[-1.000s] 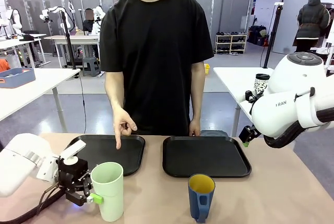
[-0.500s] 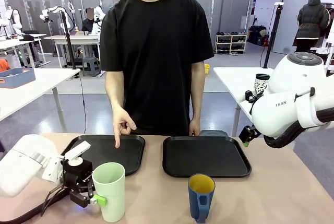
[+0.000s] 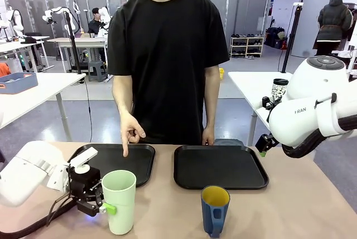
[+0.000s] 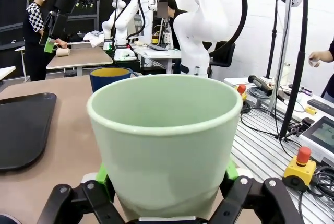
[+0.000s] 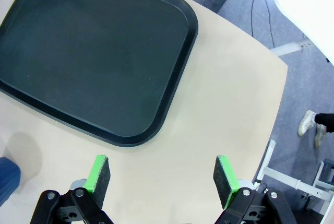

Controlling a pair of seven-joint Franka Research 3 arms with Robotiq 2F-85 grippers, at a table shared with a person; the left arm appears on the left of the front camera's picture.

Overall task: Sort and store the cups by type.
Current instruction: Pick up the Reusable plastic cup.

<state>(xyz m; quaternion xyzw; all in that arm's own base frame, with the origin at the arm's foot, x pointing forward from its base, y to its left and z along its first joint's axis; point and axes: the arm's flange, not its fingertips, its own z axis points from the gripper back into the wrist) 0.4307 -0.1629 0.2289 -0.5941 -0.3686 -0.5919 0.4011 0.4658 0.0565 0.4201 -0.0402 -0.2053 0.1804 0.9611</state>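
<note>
Left end effector (image 3: 101,206) grips pale green tumbler (image 3: 119,201) near front left corner of surface (image 3: 167,212). Right end effector (image 5: 162,174) wide, empty. Blue mug (image 3: 215,211) at front edge. Left tray (image 3: 139,164), right tray (image 3: 220,167) bare: no cup stored yet.

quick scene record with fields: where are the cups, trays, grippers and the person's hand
left gripper: shut on green tumbler, upright in front of left tray
right gripper: open, over table beside right tray
blue mug: upright on table, in front of right tray
person's hand: finger pointing down at left tray
</note>
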